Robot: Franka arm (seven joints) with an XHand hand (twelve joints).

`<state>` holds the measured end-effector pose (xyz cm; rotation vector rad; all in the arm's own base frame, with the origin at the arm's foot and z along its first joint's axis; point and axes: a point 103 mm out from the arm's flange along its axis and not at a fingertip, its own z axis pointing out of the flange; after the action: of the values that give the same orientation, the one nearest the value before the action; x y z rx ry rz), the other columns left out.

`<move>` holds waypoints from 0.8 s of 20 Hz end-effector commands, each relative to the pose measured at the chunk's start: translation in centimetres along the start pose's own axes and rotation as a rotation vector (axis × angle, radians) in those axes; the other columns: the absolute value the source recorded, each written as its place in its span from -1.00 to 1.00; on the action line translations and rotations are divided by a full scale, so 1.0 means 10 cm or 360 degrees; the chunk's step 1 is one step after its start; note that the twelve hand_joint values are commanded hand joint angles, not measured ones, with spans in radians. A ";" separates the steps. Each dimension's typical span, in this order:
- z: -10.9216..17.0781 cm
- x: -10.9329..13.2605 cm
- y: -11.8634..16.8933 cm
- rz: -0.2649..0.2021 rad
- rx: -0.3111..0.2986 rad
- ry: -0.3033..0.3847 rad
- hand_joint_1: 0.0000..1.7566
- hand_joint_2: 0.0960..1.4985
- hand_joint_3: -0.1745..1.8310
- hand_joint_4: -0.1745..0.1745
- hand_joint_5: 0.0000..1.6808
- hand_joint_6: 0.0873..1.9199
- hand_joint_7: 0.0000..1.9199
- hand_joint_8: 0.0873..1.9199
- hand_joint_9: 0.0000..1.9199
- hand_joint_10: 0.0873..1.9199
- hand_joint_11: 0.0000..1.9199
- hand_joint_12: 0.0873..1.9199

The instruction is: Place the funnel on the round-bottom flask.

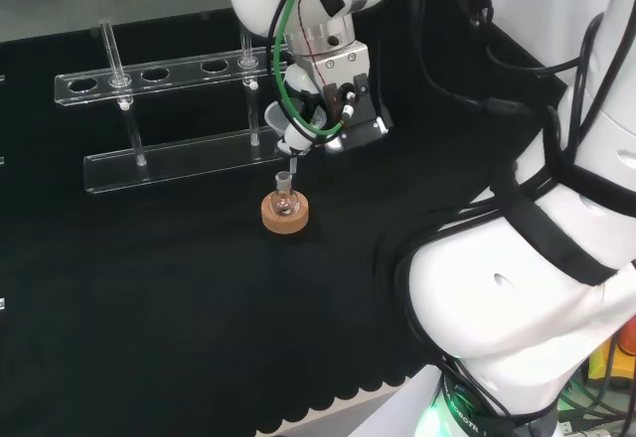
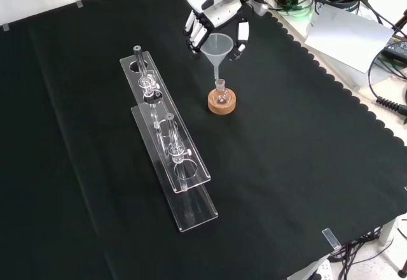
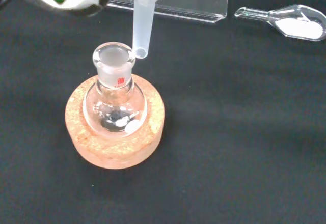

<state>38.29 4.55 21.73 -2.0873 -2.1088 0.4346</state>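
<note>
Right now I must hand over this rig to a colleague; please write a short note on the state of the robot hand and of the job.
Robot hand: shut on the funnel, holding it by the cone above the flask.
Round-bottom flask: upright in its cork ring on the black cloth, beside the clear rack.
Done: the funnel is picked up and brought over; in the wrist view its stem tip sits by the rim of the flask mouth, not inside.
Left: centre the stem over the mouth, lower it in until the funnel seats, then open the hand and withdraw.
</note>
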 end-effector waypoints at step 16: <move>-0.11 0.32 -0.02 -0.0017 -0.0006 -0.0116 0.06 -0.18 -0.09 -0.06 -0.09 -0.22 -0.26 -0.39 0.08 -0.65 -0.24 0.21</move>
<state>38.33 7.45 22.62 -2.0945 -2.1585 0.4952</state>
